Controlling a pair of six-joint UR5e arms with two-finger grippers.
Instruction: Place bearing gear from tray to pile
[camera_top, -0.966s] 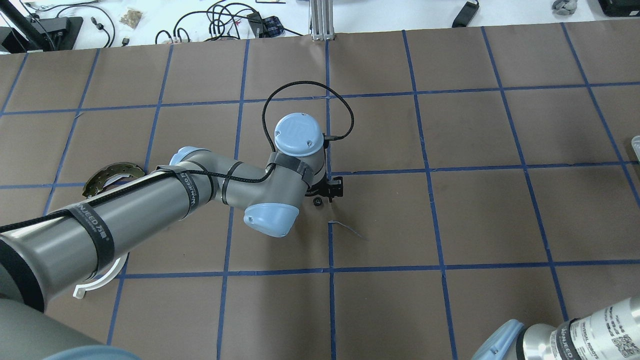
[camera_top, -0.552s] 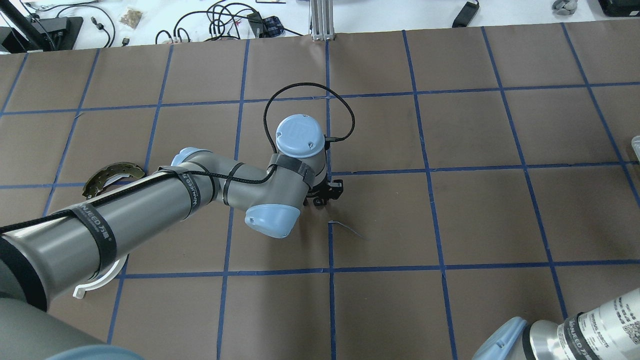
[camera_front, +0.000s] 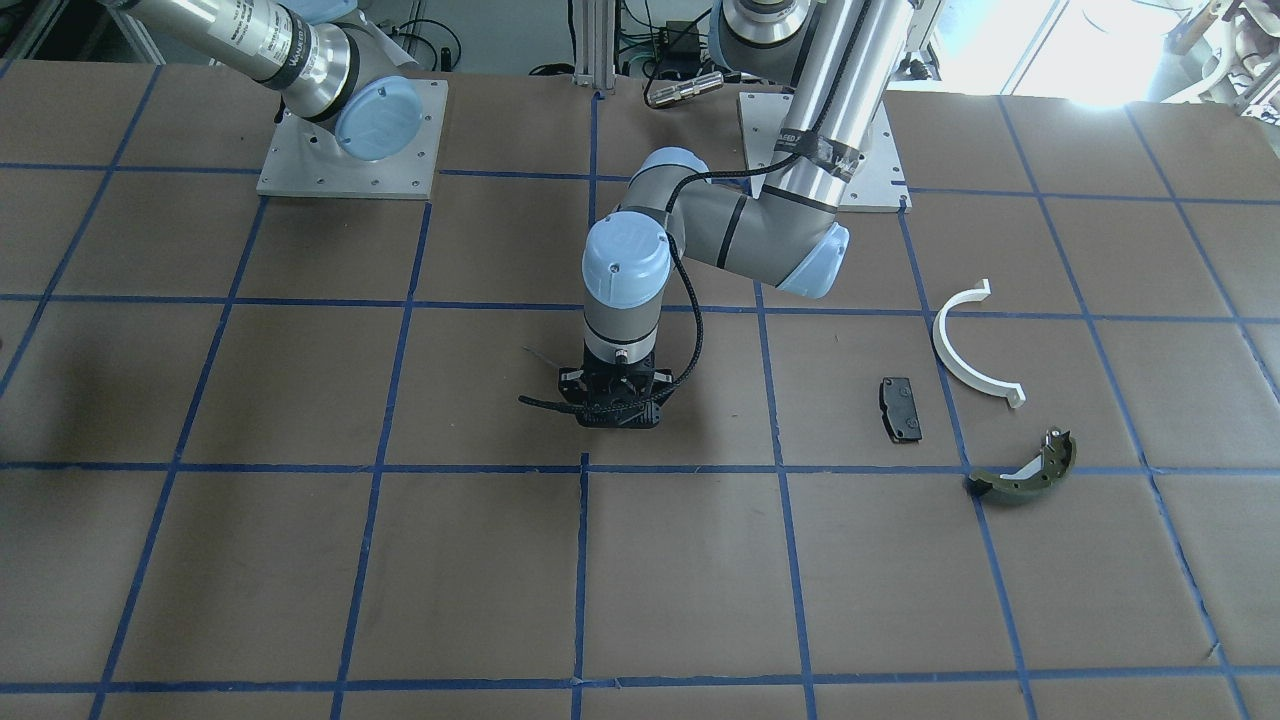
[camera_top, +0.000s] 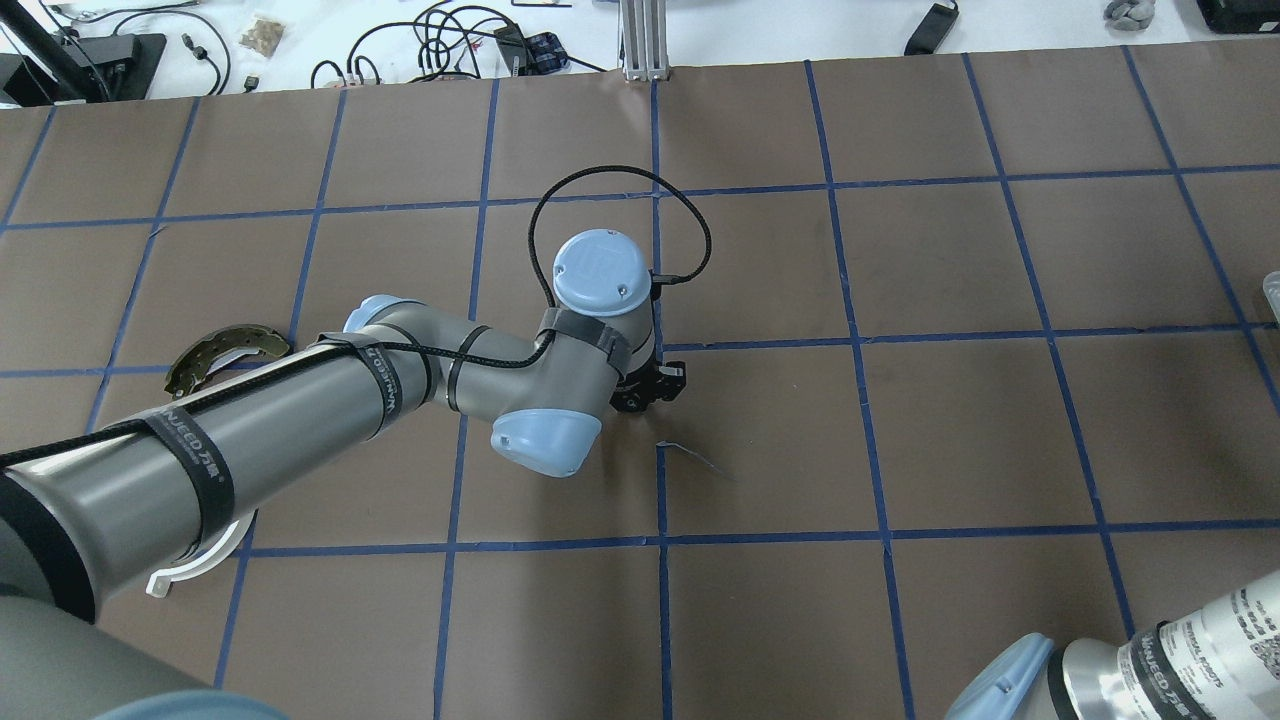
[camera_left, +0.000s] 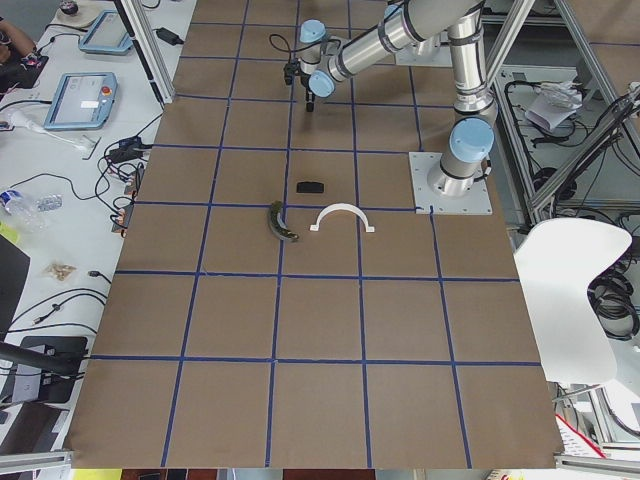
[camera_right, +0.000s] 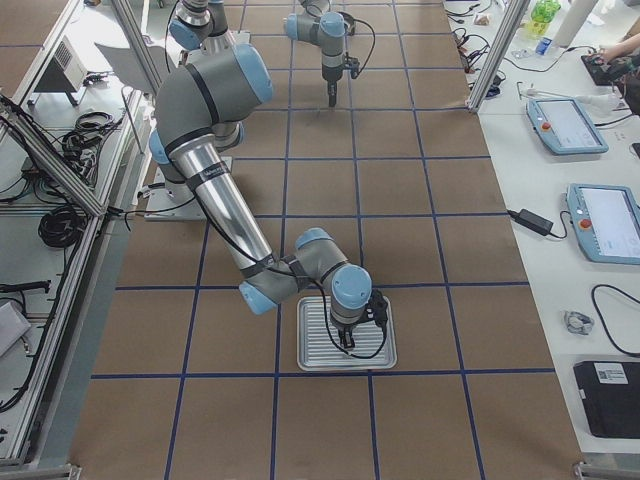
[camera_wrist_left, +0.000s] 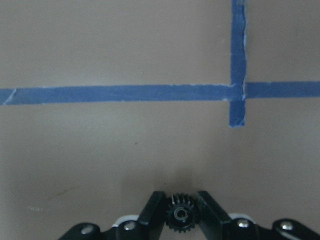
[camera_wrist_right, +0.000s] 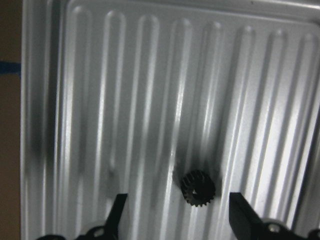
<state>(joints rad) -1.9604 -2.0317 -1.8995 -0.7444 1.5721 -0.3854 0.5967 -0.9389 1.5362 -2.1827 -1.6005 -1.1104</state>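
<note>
Left gripper (camera_front: 612, 412) pinched narrow on a small black bearing gear (camera_wrist_left: 182, 215), low over the table (camera_front: 300, 560) and well apart from the pile (camera_left: 282, 222): white half-ring (camera_front: 968, 350), black pad (camera_front: 900, 409), olive brake shoe (camera_front: 1025, 475). Right gripper (camera_wrist_right: 177, 202) spread wide over a ribbed metal tray (camera_right: 318, 352), farther again from the pile. A second gear (camera_wrist_right: 198, 188) lies loose on it between the fingers, touching neither.

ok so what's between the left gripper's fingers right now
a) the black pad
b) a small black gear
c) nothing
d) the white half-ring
b, the left wrist view shows the left gripper with its fingers pressed on both sides of a small black gear; the black pad and white half-ring lie well away from it.
</note>
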